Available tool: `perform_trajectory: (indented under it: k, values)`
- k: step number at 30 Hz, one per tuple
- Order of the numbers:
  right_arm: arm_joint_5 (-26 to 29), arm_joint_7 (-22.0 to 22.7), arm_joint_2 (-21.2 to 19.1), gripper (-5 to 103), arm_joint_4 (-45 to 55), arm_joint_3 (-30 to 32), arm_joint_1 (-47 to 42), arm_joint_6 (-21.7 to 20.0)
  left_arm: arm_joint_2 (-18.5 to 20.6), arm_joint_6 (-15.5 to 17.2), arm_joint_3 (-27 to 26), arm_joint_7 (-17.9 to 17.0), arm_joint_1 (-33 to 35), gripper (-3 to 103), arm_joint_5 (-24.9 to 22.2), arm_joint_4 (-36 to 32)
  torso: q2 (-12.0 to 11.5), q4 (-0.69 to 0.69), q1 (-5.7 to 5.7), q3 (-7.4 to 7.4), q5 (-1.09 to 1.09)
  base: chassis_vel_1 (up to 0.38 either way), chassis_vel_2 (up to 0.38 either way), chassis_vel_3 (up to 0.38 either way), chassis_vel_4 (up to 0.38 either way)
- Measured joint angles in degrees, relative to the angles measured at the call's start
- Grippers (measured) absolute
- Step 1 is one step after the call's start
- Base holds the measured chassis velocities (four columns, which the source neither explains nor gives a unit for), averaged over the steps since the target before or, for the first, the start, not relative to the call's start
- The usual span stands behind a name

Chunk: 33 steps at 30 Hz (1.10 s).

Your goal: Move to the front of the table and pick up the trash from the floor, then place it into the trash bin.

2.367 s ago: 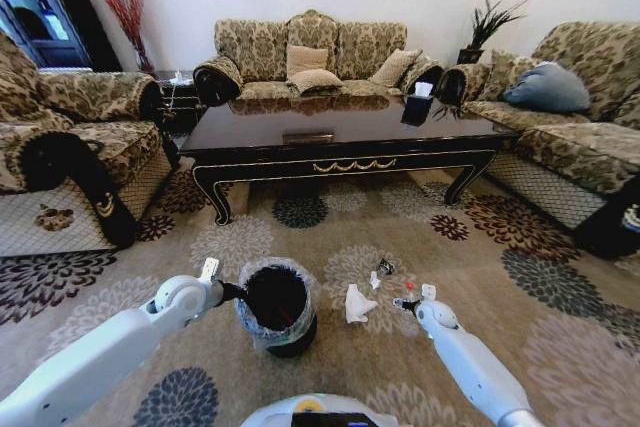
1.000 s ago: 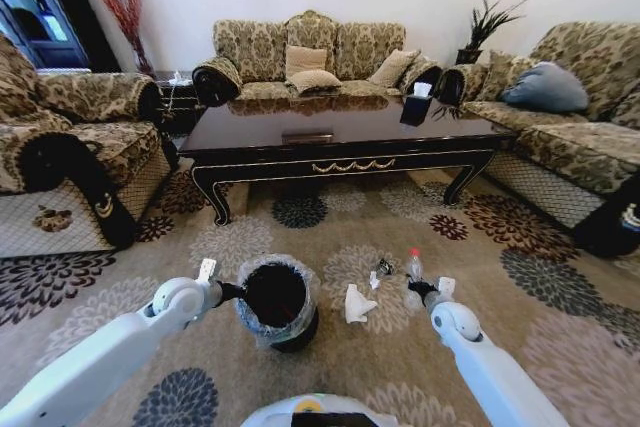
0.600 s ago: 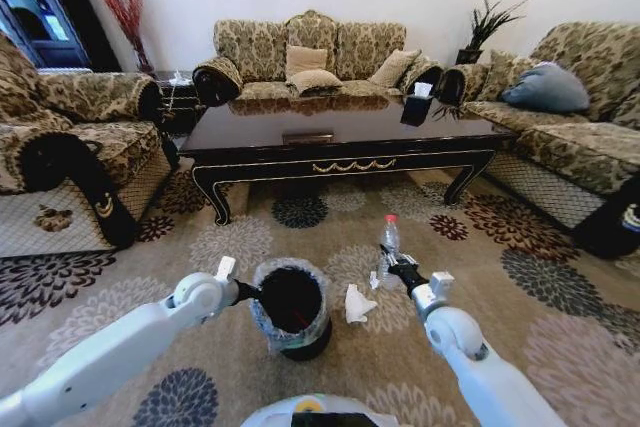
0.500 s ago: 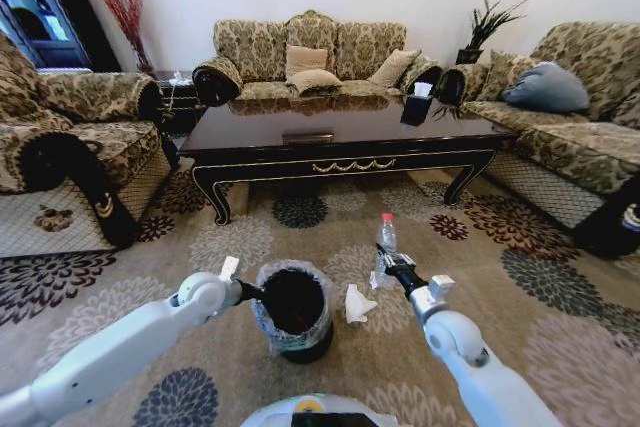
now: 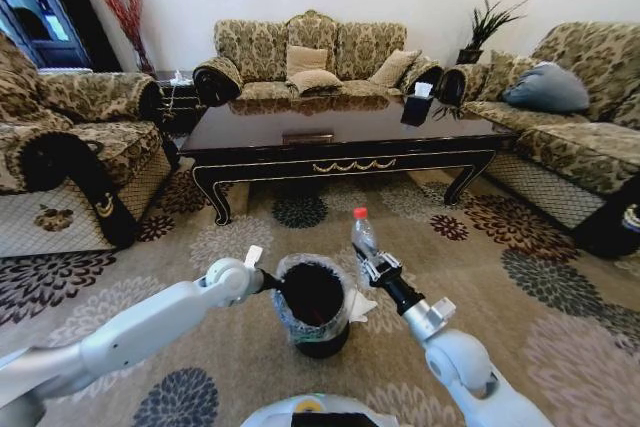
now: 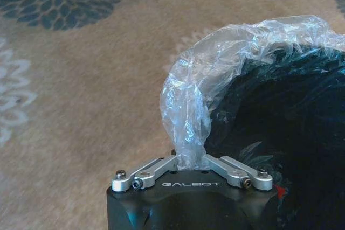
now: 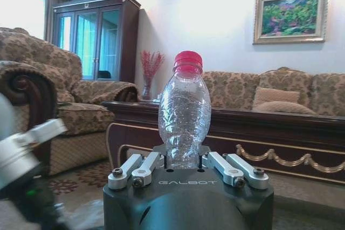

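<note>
Your inventory at this moment:

- Right gripper point(image 5: 368, 265): closed on the bottle point(image 5: 362, 235), a clear crumpled plastic one with a red cap. You hold it upright by its lower end, raised off the floor point(image 5: 480, 277) just beside the bin point(image 5: 314, 309), on its right side. In the right wrist view the bottle point(image 7: 184, 117) stands cap-up between the gripper point(image 7: 184, 162) fingers.
- Left gripper point(image 5: 268, 283): pinched on the bin's liner point(image 6: 215, 84) at the left of the rim; in the left wrist view your gripper point(image 6: 191, 161) has the thin film bunched in its closed fingers.
- Bin: black, round, standing on the floor between your two arms.
- Tissue point(image 5: 361, 304): white, crumpled, on the floor just right of the bin.
- Worktop point(image 5: 340, 132): dark, glossy, well beyond the bin.
</note>
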Motion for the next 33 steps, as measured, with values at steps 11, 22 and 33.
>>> perform_trajectory:
  k: [11,22,33]
  values:
    - [-3.36,0.05,3.08,25,-0.42,-2.11,-0.85,0.08,-4.97,0.01,3.97,-2.17,-3.62,0,-2.51,1.29,0.0,0.0,0.0,0.0,-0.01,0.0,0.0,0.0,0.0]
    - [-5.03,-0.32,4.8,41,-0.98,-2.74,-2.18,-0.08,-4.89,0.0,4.29,-2.19,-4.24,0,-2.66,1.26,0.0,0.02,0.0,0.0,0.0,0.0,0.0,0.0,0.0]
    - [-4.87,-0.02,4.77,85,-0.83,-2.16,-2.74,-0.24,-4.83,0.0,3.92,-2.29,-3.66,0,-2.39,1.16,0.0,0.01,0.0,0.0,-0.01,0.0,0.0,0.0,0.0]
